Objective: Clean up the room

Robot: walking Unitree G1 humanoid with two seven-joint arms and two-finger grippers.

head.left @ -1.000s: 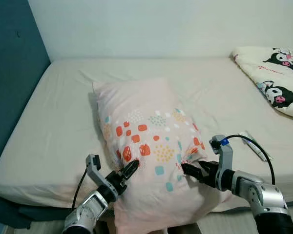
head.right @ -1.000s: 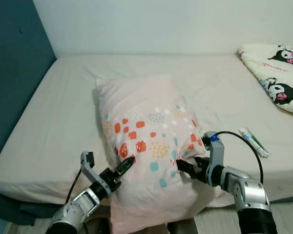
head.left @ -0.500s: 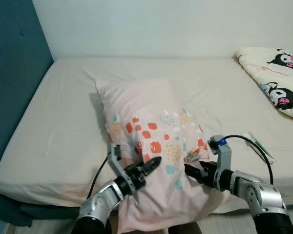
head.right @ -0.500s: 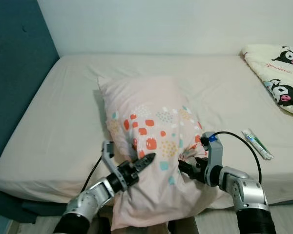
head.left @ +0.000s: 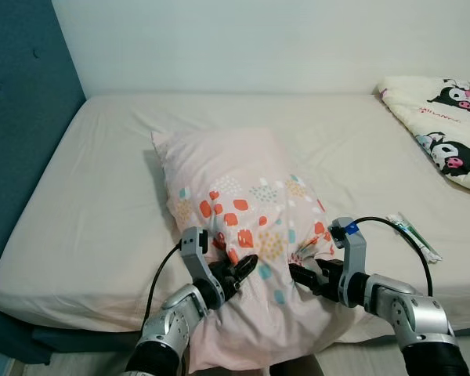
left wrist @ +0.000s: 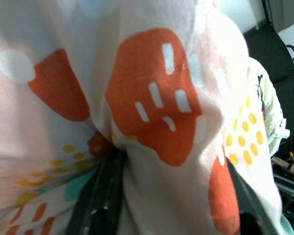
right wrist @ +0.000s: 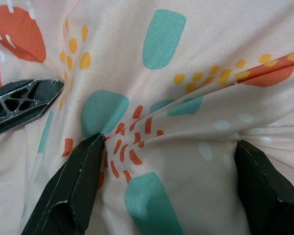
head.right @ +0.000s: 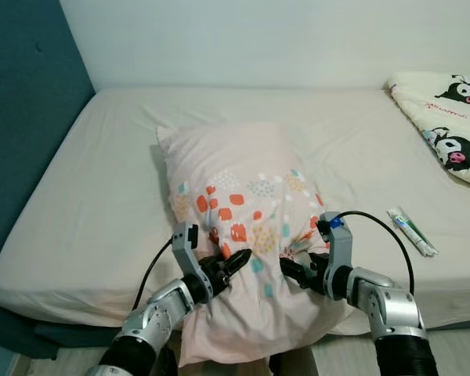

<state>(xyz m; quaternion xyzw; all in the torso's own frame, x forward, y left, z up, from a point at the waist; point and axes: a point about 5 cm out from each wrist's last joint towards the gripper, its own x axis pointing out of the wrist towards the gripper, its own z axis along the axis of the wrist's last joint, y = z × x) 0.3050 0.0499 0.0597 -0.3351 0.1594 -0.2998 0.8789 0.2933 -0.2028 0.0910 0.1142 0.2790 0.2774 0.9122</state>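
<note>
Since a second ago my left gripper [head.left: 243, 270] has swung in from the pillow's near left edge toward its middle, and it now digs into the printed cover close to my right gripper [head.left: 304, 276], which has hardly shifted; the head camera has also drifted a little, so the bed sits slightly differently in frame without having moved itself. The pillow [head.left: 235, 204] lies lengthwise on the bed [head.left: 94, 180], its far end up on the mattress and its near end drooping over the front edge toward me, which is why I have both arms low and in front: I judge I need two bites on the hanging end to lift or drag it back onto the bed. In the left wrist view the black fingers [left wrist: 100, 196] stand partly apart with a fold of the orange-patterned cloth bulging between them, so I read that hand as pinching fabric. In the right wrist view the fingers [right wrist: 71, 191] are spread wide but pressed into the cover, with gathered cloth puckered between them, so that hand also has a bunch of pillow; the tip of the other gripper shows just beside it. Off to my right a tube [head.left: 411, 235] lies on the sheet, well apart from the pillow, and a cartoon-print blanket [head.left: 442, 129] is bunched at the far right corner.
</note>
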